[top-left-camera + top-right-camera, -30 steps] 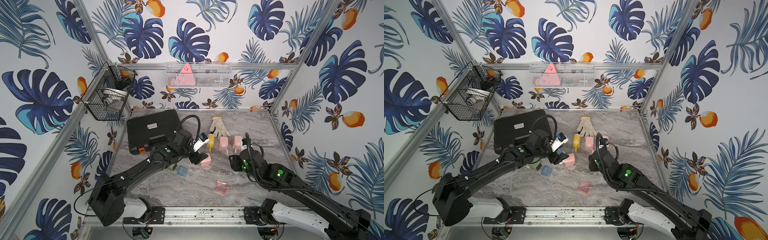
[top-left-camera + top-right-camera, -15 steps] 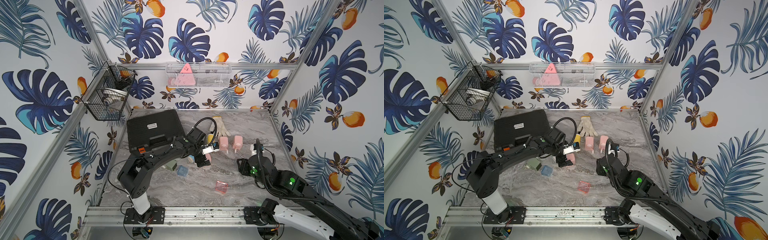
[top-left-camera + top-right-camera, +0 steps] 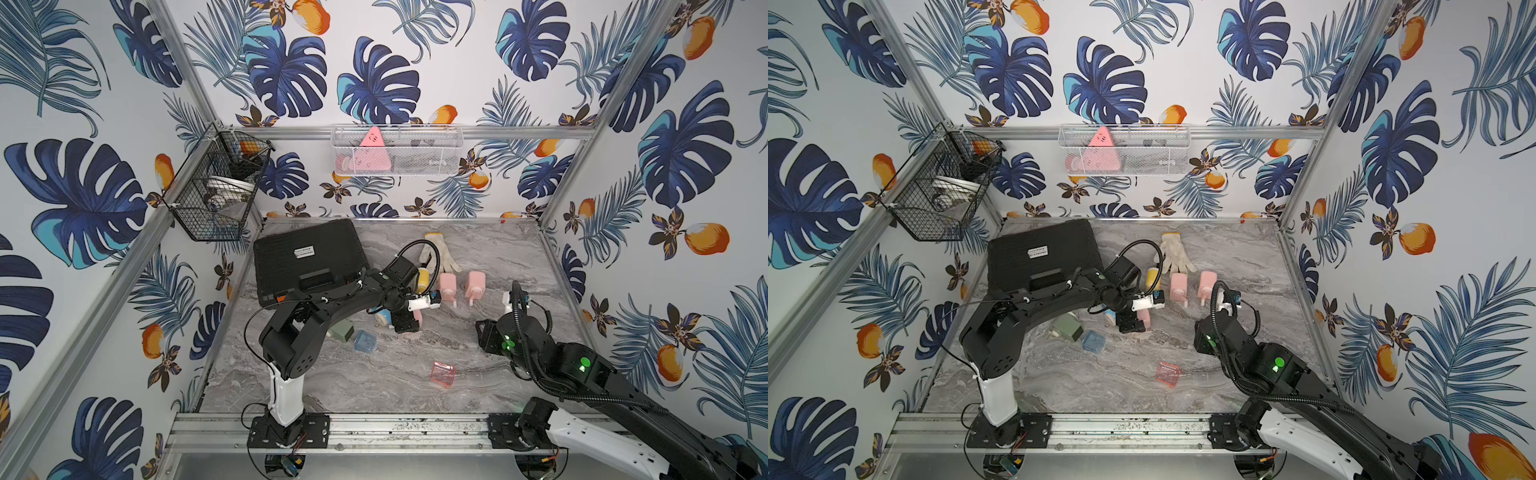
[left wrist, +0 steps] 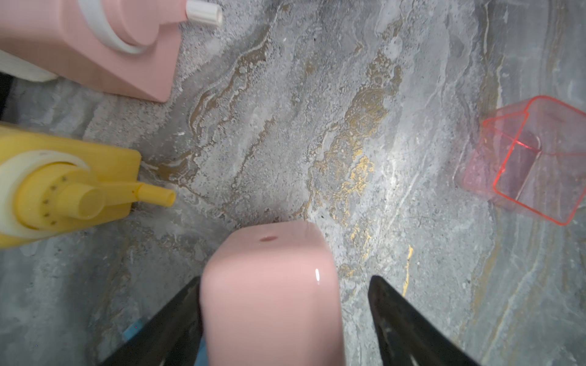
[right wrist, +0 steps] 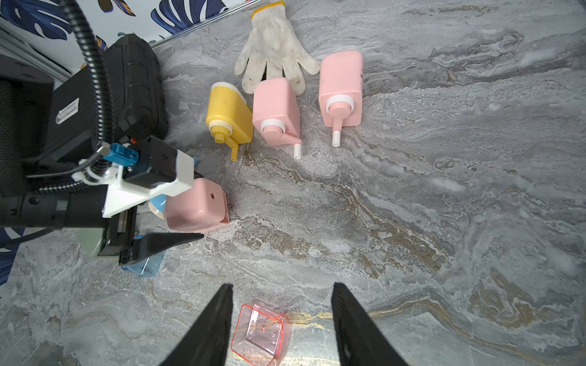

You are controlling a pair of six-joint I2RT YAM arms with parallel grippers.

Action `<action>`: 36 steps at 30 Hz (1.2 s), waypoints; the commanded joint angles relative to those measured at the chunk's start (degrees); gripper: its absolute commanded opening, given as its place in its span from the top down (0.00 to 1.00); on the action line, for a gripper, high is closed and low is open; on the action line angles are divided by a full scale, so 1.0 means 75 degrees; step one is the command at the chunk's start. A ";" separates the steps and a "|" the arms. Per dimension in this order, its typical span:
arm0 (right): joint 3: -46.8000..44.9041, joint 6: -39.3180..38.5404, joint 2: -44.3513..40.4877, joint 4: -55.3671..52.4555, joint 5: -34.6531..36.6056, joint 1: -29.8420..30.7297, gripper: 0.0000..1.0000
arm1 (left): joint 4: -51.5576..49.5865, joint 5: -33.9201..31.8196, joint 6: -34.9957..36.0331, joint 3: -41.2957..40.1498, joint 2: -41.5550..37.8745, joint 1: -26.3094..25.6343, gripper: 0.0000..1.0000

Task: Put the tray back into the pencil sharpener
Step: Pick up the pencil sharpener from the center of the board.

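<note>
Listing containers first, from my remote station.

1. Black wire basket (image 3: 195, 224), hung on the left wall: holds a white dish (image 3: 228, 187).
2. Black hard case (image 3: 307, 257), shut, lying flat at the table's back left.
3. Blue clear tray (image 3: 365, 341), on the marble just beside a green sharpener (image 3: 343, 332).
4. White mesh basket (image 3: 432, 158), on the back wall: holds a pink triangular piece (image 3: 368, 153) and small dark bits too small to name.
5. Pink clear tray (image 3: 442, 374), the task piece: tipped on the marble table (image 3: 478, 399) near the front, well apart from every sharpener.

Other items:

6. Blue sharpener (image 3: 382, 318), largely hidden behind the left wrist.
7. Left gripper (image 4: 285, 279): jaws apart, straddling the pink sharpener (image 5: 196, 206), which lies on its side. One finger (image 4: 177, 317) is against it and I see a gap at the other.
8. Yellow sharpener (image 5: 230, 114) and two more pink sharpeners (image 5: 276, 111) (image 5: 341, 88), in a row with cranks pointing forward.
9. White work glove (image 5: 276, 50), behind that row, its fingers touching the middle unit.
10. Right gripper (image 5: 280, 294): jaws spread and holding nothing, above bare table behind and to the right of the pink tray. In the right wrist view the tray shows between the fingers.
</note>
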 commanded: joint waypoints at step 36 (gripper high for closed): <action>-0.1827 0.3842 0.0246 0.1002 -0.2687 -0.0003 0.50 | 0.1159 0.0147 0.0483 -0.2960 -0.2505 -0.1841 0.48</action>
